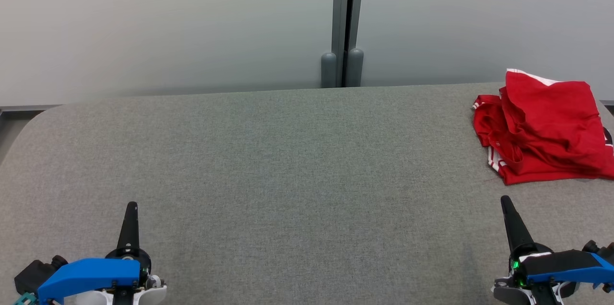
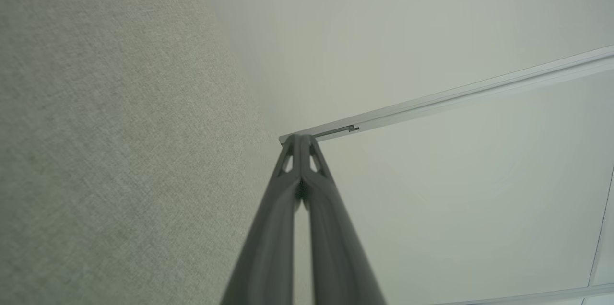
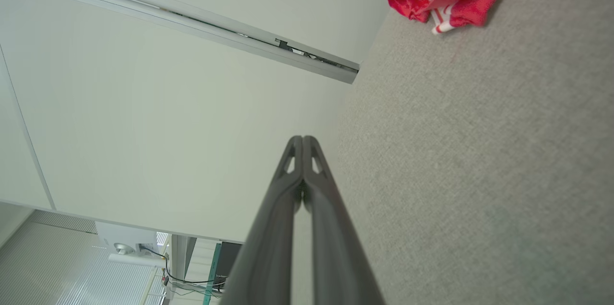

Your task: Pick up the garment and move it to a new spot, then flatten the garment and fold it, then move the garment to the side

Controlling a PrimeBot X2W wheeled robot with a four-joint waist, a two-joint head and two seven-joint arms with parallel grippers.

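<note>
Bunched red garment [image 1: 547, 132] w/ white trim lies on grey bench [image 1: 288, 161] near, ahead & a bit right of right gripper [image 1: 505, 201], well apart from left gripper [image 1: 132, 206]; both closed tight, empty.

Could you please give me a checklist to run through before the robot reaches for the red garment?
1. Garment located: the red garment lies crumpled at the far right of the table: ok.
2. Ready to grasp: the right gripper has its jaws shut on nothing and must open first: not ok.
3. Other arm free: the left gripper is shut, empty and at the near left, apart from the garment: ok.
4. Way to the garment: bare grey table lies between it and the right gripper: ok.
5. Room for a new spot: there is a broad bare stretch mid-table: ok.
6. Whole outline in sight: the garment's right side runs off the head view's edge: cannot tell.
</note>
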